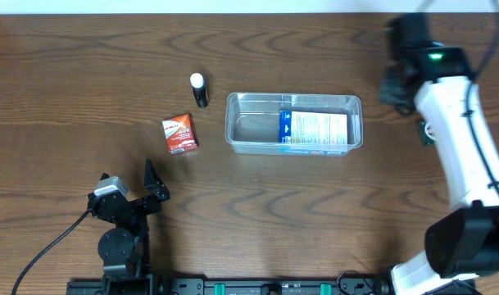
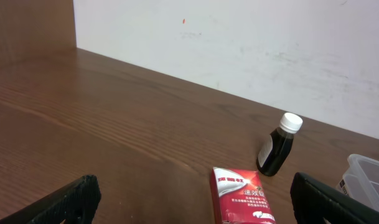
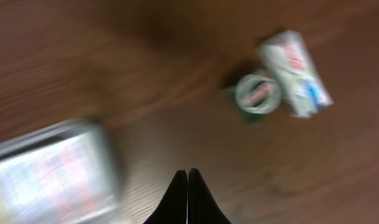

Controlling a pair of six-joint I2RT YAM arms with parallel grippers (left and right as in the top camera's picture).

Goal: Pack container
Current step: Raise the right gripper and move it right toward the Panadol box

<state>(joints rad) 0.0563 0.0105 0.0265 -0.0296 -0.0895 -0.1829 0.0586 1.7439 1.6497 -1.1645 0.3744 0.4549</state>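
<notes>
A: Overhead?
B: The left claw [image 1: 130,187] is seen wide open, empty, lower left. The container [image 1: 251,129] is set mid-frame, a blue box [image 1: 313,129] laid in its right half.
A: Left wrist?
B: A red box [image 2: 239,196] and a bottle [image 2: 277,146] are seen lower right.
A: Right wrist?
B: The right claw [image 3: 188,186] is seen pressed shut, empty.

Mid-table [image 1: 85,65]: container [image 1: 249,127], with a box [image 1: 313,129] in its right half. Left of it, apart: small carton [image 1: 180,133]. Bottle [image 1: 199,89] just behind the carton.

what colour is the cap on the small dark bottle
White cap; it shows best in the left wrist view.
</notes>
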